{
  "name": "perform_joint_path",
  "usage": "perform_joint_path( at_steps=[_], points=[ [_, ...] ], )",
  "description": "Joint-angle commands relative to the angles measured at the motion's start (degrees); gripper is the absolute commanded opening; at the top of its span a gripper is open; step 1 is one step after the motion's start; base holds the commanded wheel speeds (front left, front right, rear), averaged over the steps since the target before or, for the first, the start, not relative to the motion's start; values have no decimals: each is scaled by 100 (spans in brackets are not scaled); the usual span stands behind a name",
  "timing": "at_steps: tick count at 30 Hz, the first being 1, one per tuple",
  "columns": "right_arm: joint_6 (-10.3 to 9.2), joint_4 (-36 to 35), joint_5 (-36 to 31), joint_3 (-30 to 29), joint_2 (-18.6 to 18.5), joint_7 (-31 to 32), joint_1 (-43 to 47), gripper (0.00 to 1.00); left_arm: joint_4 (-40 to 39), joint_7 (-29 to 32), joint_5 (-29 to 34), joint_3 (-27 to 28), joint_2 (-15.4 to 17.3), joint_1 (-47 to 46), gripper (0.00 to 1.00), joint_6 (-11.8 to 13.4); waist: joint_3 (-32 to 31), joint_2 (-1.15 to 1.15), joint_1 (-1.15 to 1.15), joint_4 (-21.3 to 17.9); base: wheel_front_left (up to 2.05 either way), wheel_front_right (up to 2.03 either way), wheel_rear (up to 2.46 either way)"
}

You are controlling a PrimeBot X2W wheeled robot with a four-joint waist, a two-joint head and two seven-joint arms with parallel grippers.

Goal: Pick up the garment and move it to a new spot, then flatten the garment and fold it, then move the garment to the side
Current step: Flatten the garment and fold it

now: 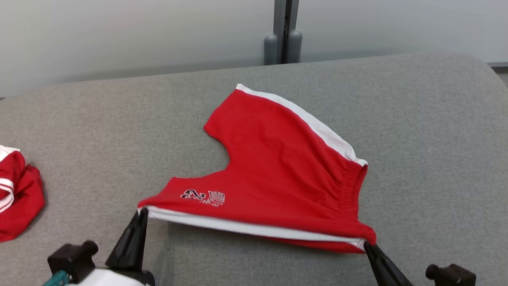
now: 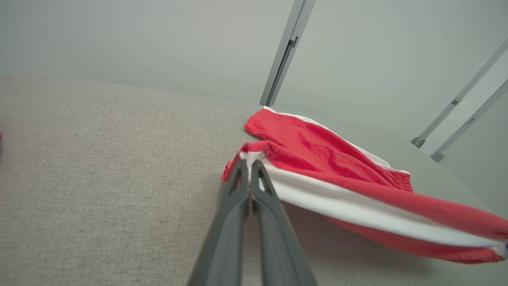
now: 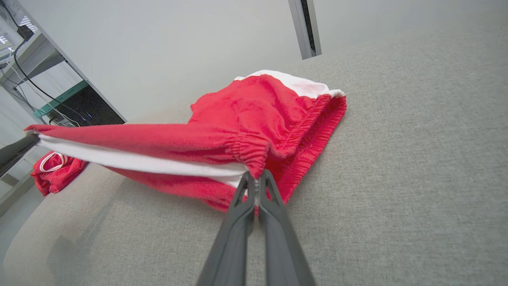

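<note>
The red shorts (image 1: 278,167) lie near the middle of the grey upholstered surface (image 1: 99,131), mostly spread out, so this looks like the flatten-and-fold step rather than the first pick-up. The left end effector (image 1: 141,214) is pressed together on the near corner of the leg hem (image 1: 158,206). The right end effector (image 1: 367,245) is pinching the near corner of the elastic waistband (image 1: 351,186). Between them the near white side stripe (image 1: 246,227) runs taut and is raised off the surface, throwing a shadow beneath, while the far leg and the far stripe rest flat. The next move probably calls for both arms to travel together, keeping the edge stretched. They could either draw the cloth toward the robot to smooth its creases, or carry the held edge up and over to meet the far stripe in a lengthwise fold. Uneven motion would likely skew the fold or let the fabric sag. A second red garment (image 1: 18,194) sits bunched at the surface's left edge, well apart.
</note>
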Motion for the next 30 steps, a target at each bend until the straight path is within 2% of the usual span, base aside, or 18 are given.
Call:
perform_joint_path(
  at_steps=[1,7,13,18,23,29,30],
  points=[
    [1,-52,-151,-121,69,49,-115,0,-46,28,59,28,49,-222,0,50,120,0,0,-60,0,0,0],
    [1,-202,-646,-540,434,155,-684,0,26,170,330,-104,54,-1158,0,87,655,0,0,-190,0,0,0],
    [1,-183,-845,-858,602,144,-1463,0,576,259,568,-292,-75,-2603,0,-74,1250,0,0,-275,0,0,0],
    [1,35,-800,-977,656,47,-2183,0,1441,333,719,-432,-231,-3900,0,-207,1740,0,0,-419,0,0,0],
    [1,576,-511,-868,657,-132,-2830,0,2577,324,794,-552,-430,-5025,0,-380,2107,0,0,-593,0,0,0],
    [1,1147,-208,-625,658,-344,-3394,0,3952,296,868,-697,-692,-5980,0,-488,2376,0,0,-756,0,0,0],
    [1,1147,-208,-625,658,-344,-3394,0,3952,296,868,-697,-692,-5980,0,-488,2376,0,0,-756,0,0,0]
  ],
)
